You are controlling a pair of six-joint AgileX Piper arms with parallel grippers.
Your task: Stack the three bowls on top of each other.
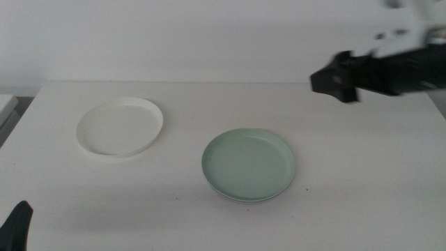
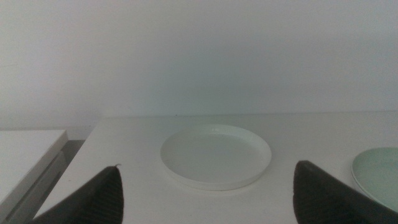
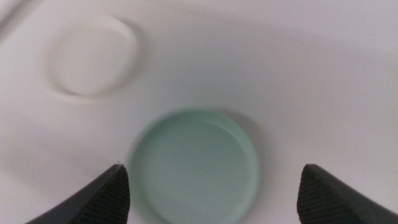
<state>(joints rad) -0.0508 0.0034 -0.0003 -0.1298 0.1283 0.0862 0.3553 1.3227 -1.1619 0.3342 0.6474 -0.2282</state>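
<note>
Dark right tool (image 1: 333,81) hangs open-jawed above mint bowl (image 1: 249,164) — left tool (image 1: 17,224) low.

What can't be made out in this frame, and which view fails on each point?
- Grey bowl: in no view; something may sit under the mint green bowl, too thin to identify.
- Right gripper: motion-blurred in the middle view and cut by its edge.
- Left gripper: only a dark tip at the middle view's bottom edge.
- White bowl: smeared in the right wrist view.

R gripper (image 1: 334,82) blurred | mint bowl (image 2: 377,176) cut off by edge
</note>
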